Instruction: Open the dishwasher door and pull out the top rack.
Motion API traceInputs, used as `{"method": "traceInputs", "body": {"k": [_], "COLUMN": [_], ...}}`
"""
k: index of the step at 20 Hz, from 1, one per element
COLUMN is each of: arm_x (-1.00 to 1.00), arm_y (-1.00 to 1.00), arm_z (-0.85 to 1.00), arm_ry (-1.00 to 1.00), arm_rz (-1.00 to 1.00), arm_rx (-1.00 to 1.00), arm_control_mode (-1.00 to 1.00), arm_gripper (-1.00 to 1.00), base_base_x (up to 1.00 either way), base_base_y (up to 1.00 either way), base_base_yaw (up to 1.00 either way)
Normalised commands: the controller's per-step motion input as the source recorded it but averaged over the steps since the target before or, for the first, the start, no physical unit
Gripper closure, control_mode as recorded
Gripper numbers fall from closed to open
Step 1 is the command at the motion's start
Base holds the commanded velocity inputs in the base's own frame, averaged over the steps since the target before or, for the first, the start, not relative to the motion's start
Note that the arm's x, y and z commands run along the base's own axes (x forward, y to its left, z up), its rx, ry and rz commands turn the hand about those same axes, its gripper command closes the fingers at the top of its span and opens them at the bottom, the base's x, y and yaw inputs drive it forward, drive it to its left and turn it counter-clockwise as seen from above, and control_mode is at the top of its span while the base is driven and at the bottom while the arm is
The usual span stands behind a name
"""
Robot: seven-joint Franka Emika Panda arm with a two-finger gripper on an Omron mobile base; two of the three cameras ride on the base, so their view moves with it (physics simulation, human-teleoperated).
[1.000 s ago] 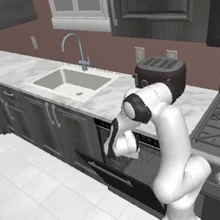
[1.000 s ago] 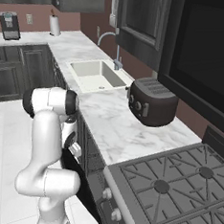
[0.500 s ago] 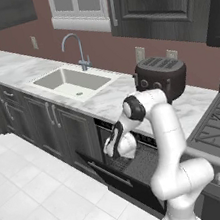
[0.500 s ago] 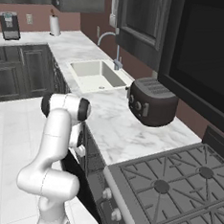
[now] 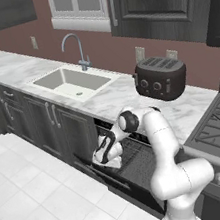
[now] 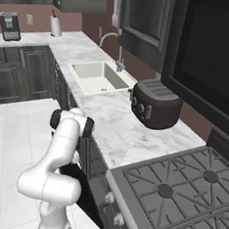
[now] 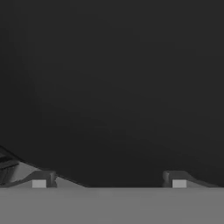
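Down goes the hand, lower and further out towards the dishwasher door's free edge than a second ago, with the elbow swung in over the counter edge. From the left base view, the gripper (image 5: 105, 156) hangs just above the dishwasher door (image 5: 124, 179), which is only partly open, at a slant, its long bar handle along the front edge. Beneath and behind the hand, a grey wire grid shows over the opened door: that looks like a rack (image 5: 139, 159), though whether it is the top one can't be told from here. On the hand view, the two fingertips (image 7: 40, 180) stand spread wide apart, nothing between them, dark surface ahead. Up on the marble counter (image 5: 105, 100), the black toaster (image 5: 160, 77) sits near the sink (image 5: 71, 82).
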Motion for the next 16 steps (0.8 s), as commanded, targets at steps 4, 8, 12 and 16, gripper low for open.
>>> {"method": "traceInputs", "body": {"k": [4,8,12,16], "arm_x": [0.30,0.20,0.01,-0.01], "arm_y": [0.59,0.67,0.76,0.58], "arm_z": [-0.52,-0.63,-0.96,-1.00], "arm_ry": [0.21,0.22,0.25,0.24], "arm_rz": [-0.02,-0.01,0.00,0.00], "arm_rx": [0.00,0.00,0.00,0.00], "arm_control_mode": [-1.00,-1.00,-1.00,-1.00], "arm_gripper": [-1.00,-1.00,-1.00,-1.00], "base_base_x": [0.00,0.00,0.00,0.00], "base_base_y": [0.00,0.00,0.00,0.00], "base_base_yaw": [0.00,0.00,0.00,0.00]}}
